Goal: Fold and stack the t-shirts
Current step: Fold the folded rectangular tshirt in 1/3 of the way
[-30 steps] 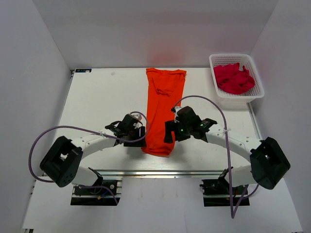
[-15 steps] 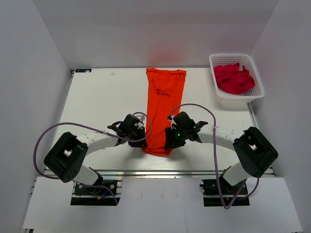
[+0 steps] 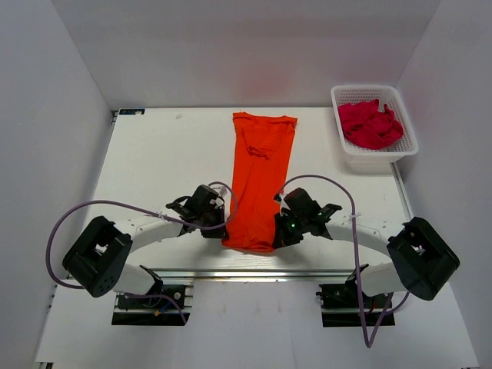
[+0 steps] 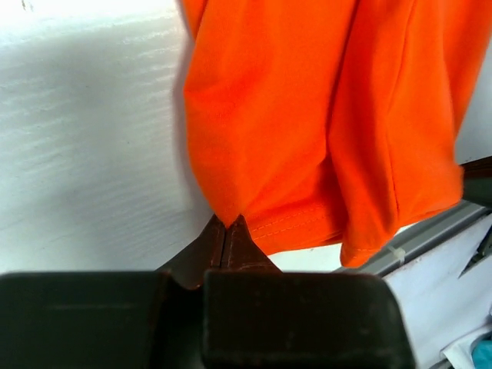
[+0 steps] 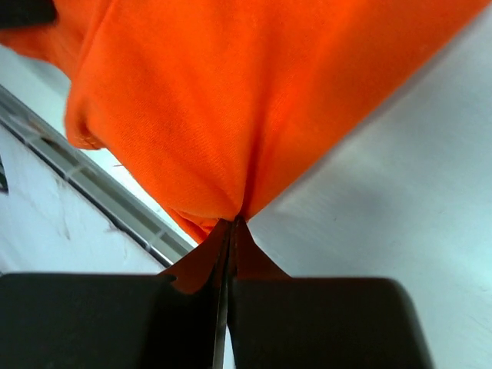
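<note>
A bright orange-red t-shirt (image 3: 258,181) lies as a long narrow strip down the middle of the table, its near hem by the front edge. My left gripper (image 3: 224,228) is shut on the shirt's near left corner (image 4: 231,207). My right gripper (image 3: 277,234) is shut on the near right corner (image 5: 231,204). In both wrist views the dark jaws meet with a pinch of orange cloth between their tips. Crimson-pink t-shirts (image 3: 370,124) sit bunched in the white basket (image 3: 403,146) at the far right.
The table's metal front rail (image 3: 254,272) runs just below the shirt's hem. Purple cables (image 3: 115,203) loop from both arms over the table surface. Grey walls close in the table on three sides.
Both grippers have gone from open to shut on the shirt's near corners. The near hem has been drawn slightly toward the front edge, and the right arm has shifted nearer and to the right.
</note>
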